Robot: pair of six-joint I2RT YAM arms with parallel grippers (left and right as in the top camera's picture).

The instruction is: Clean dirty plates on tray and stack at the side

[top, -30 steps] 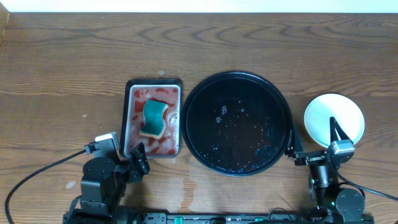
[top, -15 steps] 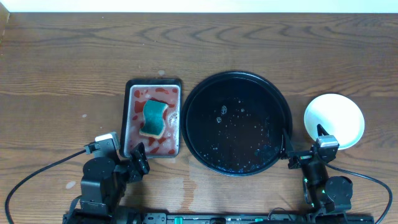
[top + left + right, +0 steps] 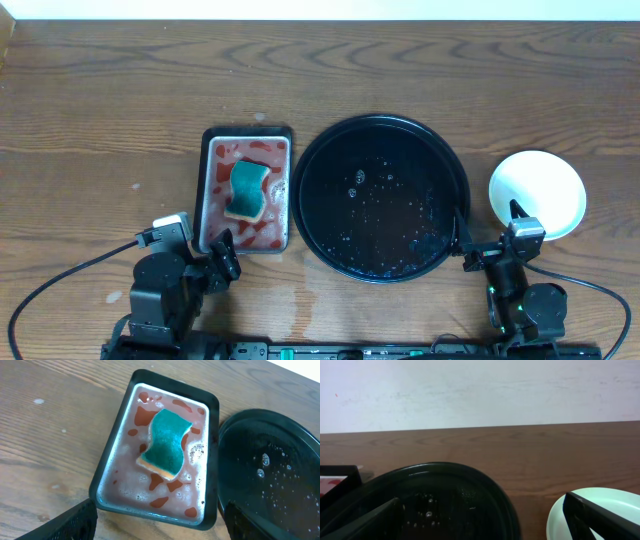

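The large round black tray sits mid-table, wet with droplets and bare of plates; it also shows in the left wrist view and the right wrist view. A stack of plates, whitish on top with a pale aqua rim, stands to the tray's right; its edge shows in the right wrist view. How many plates are in the stack I cannot tell. My left gripper is open and empty near the front edge. My right gripper is open and empty, raised between tray and stack.
A small rectangular black tray with red-stained soapy water holds a teal sponge, left of the big tray; both show in the left wrist view, tray and sponge. Bare wood lies behind.
My right gripper has come down and settled; between half a second ago and now nothing moves. The left arm is still.
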